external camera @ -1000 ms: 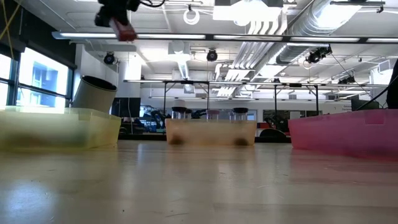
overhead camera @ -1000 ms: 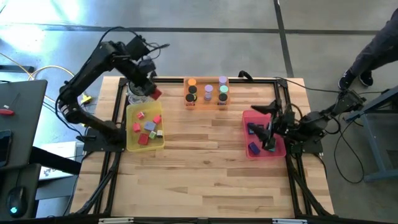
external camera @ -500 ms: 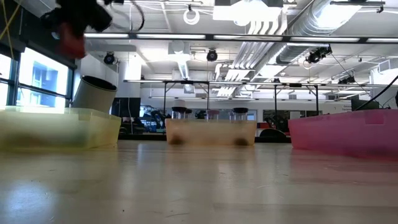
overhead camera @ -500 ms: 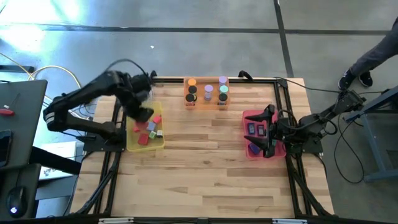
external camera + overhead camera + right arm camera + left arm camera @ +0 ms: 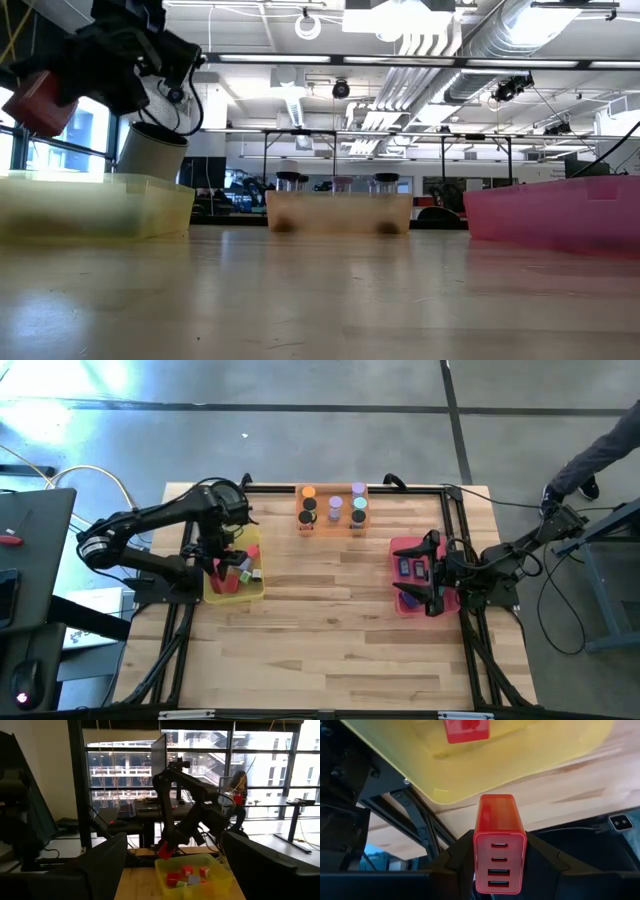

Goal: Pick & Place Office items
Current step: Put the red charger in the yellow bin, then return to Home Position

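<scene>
My left gripper (image 5: 217, 564) is shut on a red block (image 5: 498, 840) with four slots in its end face. It hangs above the left rim of the yellow tray (image 5: 250, 588), which holds several red and lavender blocks (image 5: 241, 563). In the low view the red block (image 5: 38, 101) shows high at the left. My right gripper (image 5: 424, 576) stands open above the pink tray (image 5: 400, 547), which holds dark-blue and purple blocks. Short cylinders stand in the orange tray (image 5: 333, 523) at the far edge. My left gripper pinches the red block by its two long sides (image 5: 481, 862) between its two fingers (image 5: 455, 860), at the slotted end. The fingers slant down from the far right and lie along the block. The block's other end (image 5: 497, 802) sticks out past them, lifted clear of the tray.
Black frame rails (image 5: 186, 610) run along the table's left and right edges. Bare wood (image 5: 330, 630) lies between the trays and toward the near edge. A person (image 5: 600, 450) stands beyond the far right corner.
My left gripper has come down and toward the table's near left, from high above the yellow tray's far end to just over its left rim. It rolled and tipped downward on the way and kept the red block. My right gripper tipped a little above the pink tray.
</scene>
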Available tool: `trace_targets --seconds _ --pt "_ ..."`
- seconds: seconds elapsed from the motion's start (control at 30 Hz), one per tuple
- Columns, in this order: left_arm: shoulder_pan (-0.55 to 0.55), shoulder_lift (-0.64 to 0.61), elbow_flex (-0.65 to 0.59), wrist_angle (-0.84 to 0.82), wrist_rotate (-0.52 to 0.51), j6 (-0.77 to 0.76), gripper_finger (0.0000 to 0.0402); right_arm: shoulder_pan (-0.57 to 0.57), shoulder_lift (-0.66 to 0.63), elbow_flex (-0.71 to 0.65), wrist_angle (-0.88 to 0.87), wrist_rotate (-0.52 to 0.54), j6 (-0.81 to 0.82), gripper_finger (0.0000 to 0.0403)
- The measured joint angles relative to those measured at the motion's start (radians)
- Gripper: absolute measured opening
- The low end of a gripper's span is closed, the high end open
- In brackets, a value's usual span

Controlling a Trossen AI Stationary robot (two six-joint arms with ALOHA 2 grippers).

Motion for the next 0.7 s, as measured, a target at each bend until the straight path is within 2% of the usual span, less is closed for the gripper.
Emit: trace_targets --seconds 0.3,0.47,0.53,0.7 --pt "0.028 0.090 -0.035 0.000 -0.010 0.086 0.0135 0.001 0.000 -0.001 -0.049 -0.004 0.080 0.0316" --pt "0.028 0.126 -0.035 -0.001 -0.016 0.164 0.0173 0.001 0.000 -0.001 -0.072 -0.006 0.103 0.0316" --pt "0.028 0.131 -0.035 0.000 -0.048 0.164 0.0194 0.001 0.000 -0.001 -0.074 -0.015 0.102 0.0316" --pt "0.029 0.129 -0.035 -0.001 -0.201 0.118 0.0238 0.001 0.000 -0.001 -0.084 -0.026 0.103 0.0316"
